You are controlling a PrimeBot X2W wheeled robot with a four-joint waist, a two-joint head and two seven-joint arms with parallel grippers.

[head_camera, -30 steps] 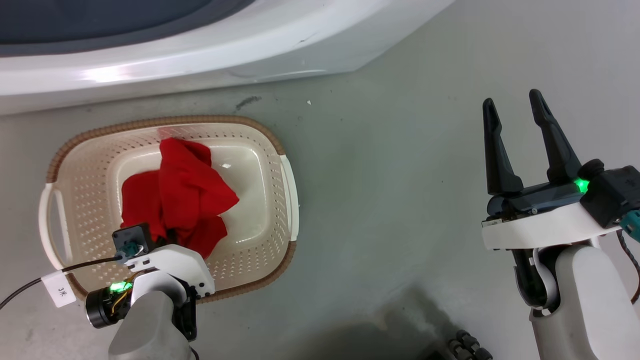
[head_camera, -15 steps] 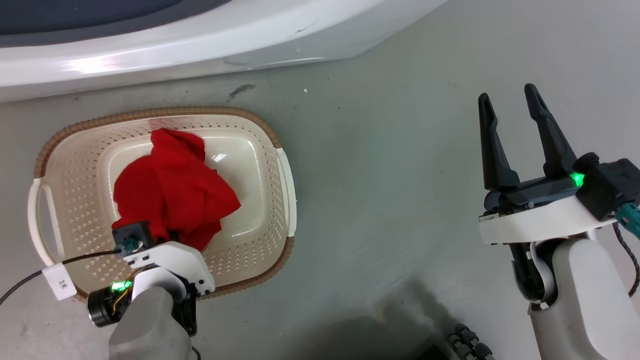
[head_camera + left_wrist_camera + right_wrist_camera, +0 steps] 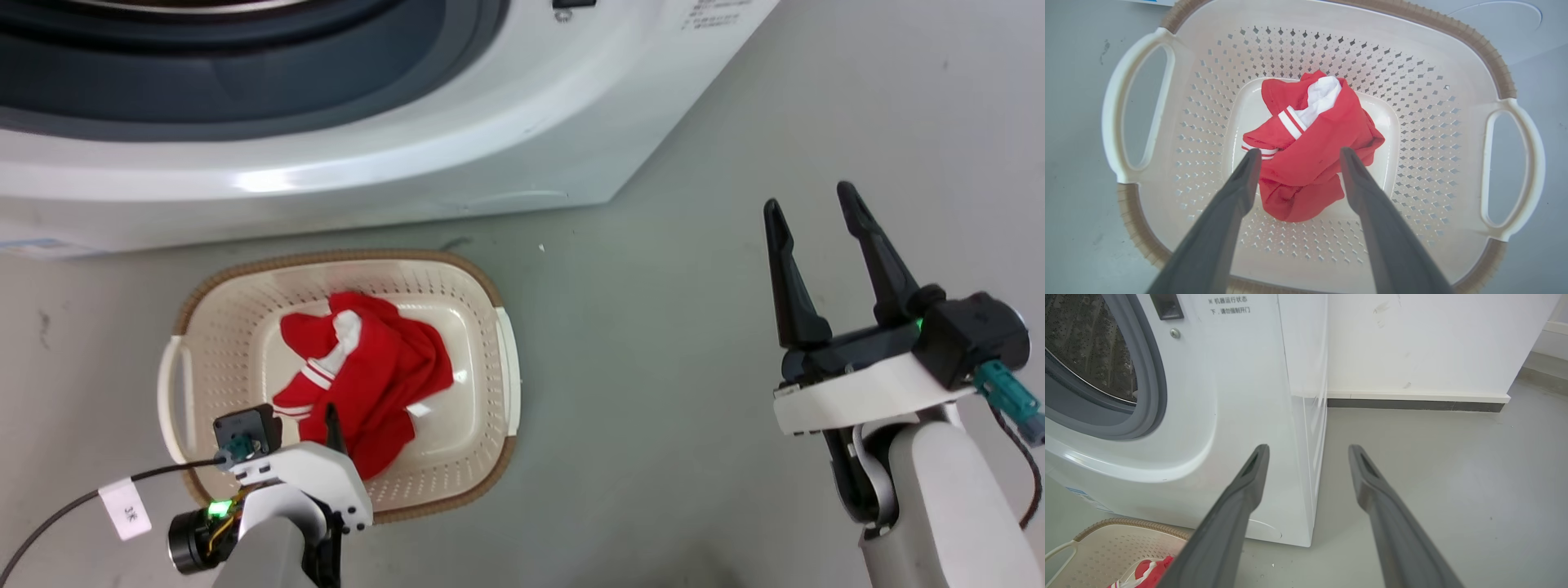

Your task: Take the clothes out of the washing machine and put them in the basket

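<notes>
Hovering above the basket (image 3: 1412, 81), the left fingers (image 3: 1229, 204) are held spread wide, and nothing is pinched between them. The red garment (image 3: 1327, 151) is seen lying crumpled on the basket's flat bottom, white panel (image 3: 1323, 94) and striped cuff (image 3: 1290, 122) turned up, framed between the two tips in the left wrist view. Whether a tip brushes the cloth cannot be told, but the heap is judged to be resting on its own, so this piece is reckoned loose in the basket. The garment is lying in the middle, well inside the brown rim (image 3: 1474, 38), so nothing is draped over an edge to be dragged out when the arm is lifted. Straight up is where the open room is found, and the rim and side handles (image 3: 1537, 163) would be cleared safely that way. Out to the right, the right fingers (image 3: 788, 278) are carried open and empty over bare grey floor (image 3: 653, 343), well apart from the basket and clear of the left arm's path. The washing machine (image 3: 424, 163) is stood just behind the basket, its porthole ring (image 3: 1153, 396) facing out, so a short path between the two is offered. Just a slice of the steel drum (image 3: 1086, 347) is caught, so whether any clothes are inside cannot be told.
</notes>
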